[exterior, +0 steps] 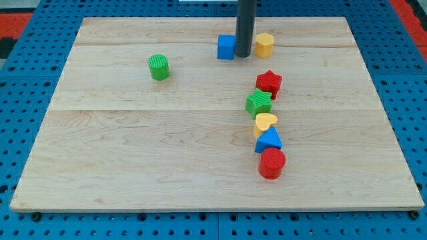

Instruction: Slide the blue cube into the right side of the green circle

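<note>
The blue cube (pixel 226 47) sits near the view's top, middle of the wooden board (pixel 133 153). The green circle (pixel 159 67), a short green cylinder, stands to the cube's left and slightly lower, well apart from it. My tip (pixel 243 55) is the lower end of the dark rod, right against the blue cube's right side, between the cube and a yellow hexagon block (pixel 265 45).
A chain of blocks runs down the right-middle: red star (pixel 269 83), green star (pixel 259 103), yellow heart (pixel 265 123), blue triangle (pixel 268 141), red cylinder (pixel 271 163). A blue pegboard (pixel 33 67) surrounds the board.
</note>
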